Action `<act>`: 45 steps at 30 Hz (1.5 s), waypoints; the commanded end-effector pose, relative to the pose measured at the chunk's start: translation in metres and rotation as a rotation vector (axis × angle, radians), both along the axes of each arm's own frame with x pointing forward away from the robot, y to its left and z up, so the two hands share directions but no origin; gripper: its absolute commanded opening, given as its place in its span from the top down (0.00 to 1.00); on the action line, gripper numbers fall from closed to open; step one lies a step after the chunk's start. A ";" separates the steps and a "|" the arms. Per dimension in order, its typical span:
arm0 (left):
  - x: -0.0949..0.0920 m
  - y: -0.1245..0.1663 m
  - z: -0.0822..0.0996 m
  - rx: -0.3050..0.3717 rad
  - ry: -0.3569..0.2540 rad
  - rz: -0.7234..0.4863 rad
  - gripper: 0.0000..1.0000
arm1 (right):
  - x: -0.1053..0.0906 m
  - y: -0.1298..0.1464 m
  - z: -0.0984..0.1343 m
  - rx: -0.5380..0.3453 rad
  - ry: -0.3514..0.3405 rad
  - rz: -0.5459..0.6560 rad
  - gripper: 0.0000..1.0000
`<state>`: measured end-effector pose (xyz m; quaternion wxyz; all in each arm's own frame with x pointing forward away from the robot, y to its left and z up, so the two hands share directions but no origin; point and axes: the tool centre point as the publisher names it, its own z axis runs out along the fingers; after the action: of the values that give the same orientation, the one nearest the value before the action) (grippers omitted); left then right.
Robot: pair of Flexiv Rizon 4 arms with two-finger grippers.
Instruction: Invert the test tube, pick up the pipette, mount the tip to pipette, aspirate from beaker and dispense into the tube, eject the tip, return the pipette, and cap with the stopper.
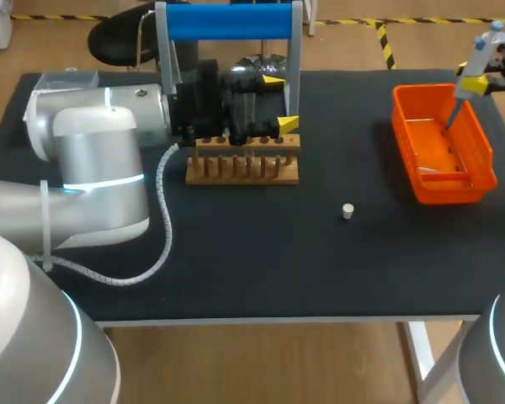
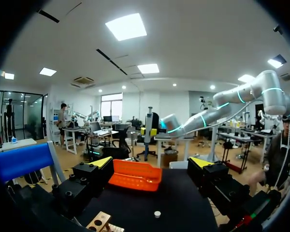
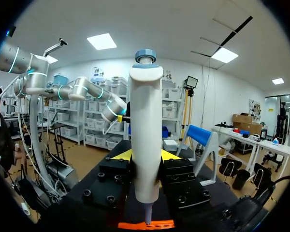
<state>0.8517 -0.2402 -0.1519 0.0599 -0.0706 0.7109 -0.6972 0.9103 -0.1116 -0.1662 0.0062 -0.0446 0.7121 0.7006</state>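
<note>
My right gripper is shut on the white pipette, which has a blue-grey top, at the table's far right. The pipette's thin lower end hangs over the orange bin. In the right wrist view the pipette stands upright between the yellow tips of my right gripper, with the bin's rim below it. My left gripper stands open high above the wooden tube rack. The white stopper lies alone mid-table. In the left wrist view the stopper lies ahead of the left gripper. I see no test tube clearly.
The blue-topped pipette stand rises behind the rack at the table's back edge. A shiny object sits half hidden behind my left gripper. My left arm's cable loops over the table left of the rack.
</note>
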 end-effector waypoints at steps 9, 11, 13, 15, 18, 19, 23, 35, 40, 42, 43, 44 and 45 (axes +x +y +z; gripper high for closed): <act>0.000 0.000 0.000 0.000 0.001 0.001 0.00 | -0.038 0.099 -0.009 0.005 -0.010 -0.038 1.00; 0.000 0.000 0.000 0.000 0.001 0.001 0.00 | -0.039 0.112 -0.011 0.003 -0.008 -0.029 1.00; 0.000 0.000 0.000 0.000 0.001 0.001 0.00 | -0.041 0.123 -0.011 -0.004 -0.009 -0.018 1.00; 0.000 0.000 0.000 0.000 0.001 0.001 0.00 | -0.043 0.133 -0.012 -0.001 -0.003 -0.015 1.00; 0.000 0.000 0.000 0.000 0.001 0.001 0.00 | -0.045 0.147 -0.015 -0.003 0.007 -0.008 1.00; 0.000 0.000 0.000 0.000 0.001 0.001 0.00 | -0.045 0.151 -0.015 -0.003 0.007 -0.007 1.00; 0.000 0.000 0.000 0.000 0.001 0.001 0.00 | -0.048 0.168 -0.017 -0.003 0.019 0.008 1.00; 0.000 0.000 0.000 0.000 0.001 0.001 0.00 | -0.052 0.210 -0.021 0.000 0.038 0.036 1.00; 0.000 0.000 0.000 0.000 0.001 0.001 0.00 | -0.053 0.229 -0.022 -0.002 0.043 0.039 1.00; 0.000 0.000 0.000 0.000 0.001 0.001 0.00 | -0.053 0.236 -0.023 -0.005 0.046 0.044 1.00; 0.000 0.000 0.000 0.000 0.001 0.001 0.00 | -0.054 0.240 -0.023 -0.006 0.047 0.048 1.00; 0.000 0.000 0.000 0.000 0.001 0.001 0.00 | -0.054 0.243 -0.024 -0.004 0.050 0.052 1.00; 0.000 0.000 0.000 0.000 0.001 0.001 0.00 | -0.055 0.246 -0.024 -0.005 0.050 0.054 1.00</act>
<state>0.8517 -0.2402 -0.1519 0.0599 -0.0707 0.7109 -0.6971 0.8529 0.1250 -0.1889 -0.0299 -0.0459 0.7122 0.6999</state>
